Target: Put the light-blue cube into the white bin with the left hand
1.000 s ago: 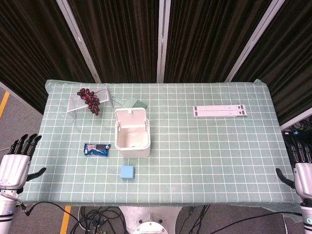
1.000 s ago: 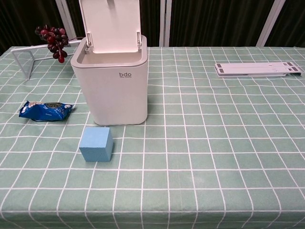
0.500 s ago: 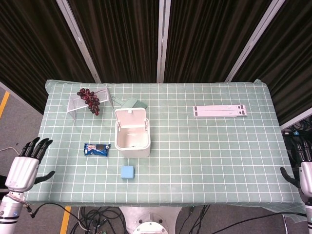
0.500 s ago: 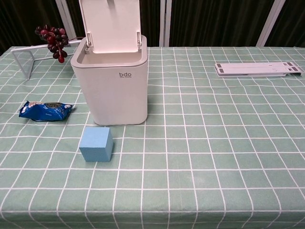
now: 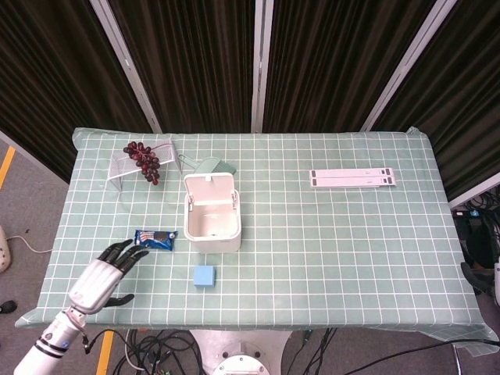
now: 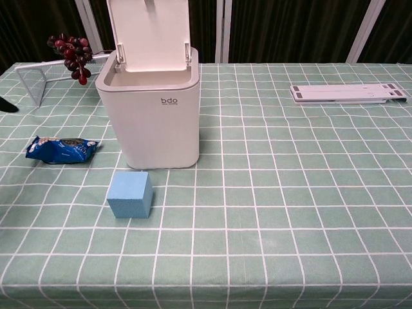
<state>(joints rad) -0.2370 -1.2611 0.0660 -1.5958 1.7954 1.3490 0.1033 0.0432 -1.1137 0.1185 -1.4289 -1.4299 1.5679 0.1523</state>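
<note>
The light-blue cube (image 5: 205, 275) (image 6: 130, 195) lies on the green checked cloth, just in front of the white bin (image 5: 212, 216) (image 6: 154, 119). The bin stands upright with its lid flipped up, and its inside looks bare. My left hand (image 5: 105, 273) hovers over the front-left of the table with fingers spread and nothing in it, well to the left of the cube. In the chest view only a dark fingertip (image 6: 6, 105) shows at the left edge. Of my right hand (image 5: 478, 279) just a sliver shows at the right edge, off the table.
A blue snack packet (image 5: 155, 239) (image 6: 61, 149) lies left of the bin, near my left hand's fingertips. Dark grapes (image 5: 143, 160) (image 6: 71, 50) hang on a wire rack at the back left. A green object (image 5: 207, 166) sits behind the bin. Two white flat bars (image 5: 353, 178) (image 6: 347, 92) lie at the right.
My left hand has swung in from beyond the table's left edge to over the front-left corner. The right hand has slipped further out of the frame. The cube and bin have not moved.
</note>
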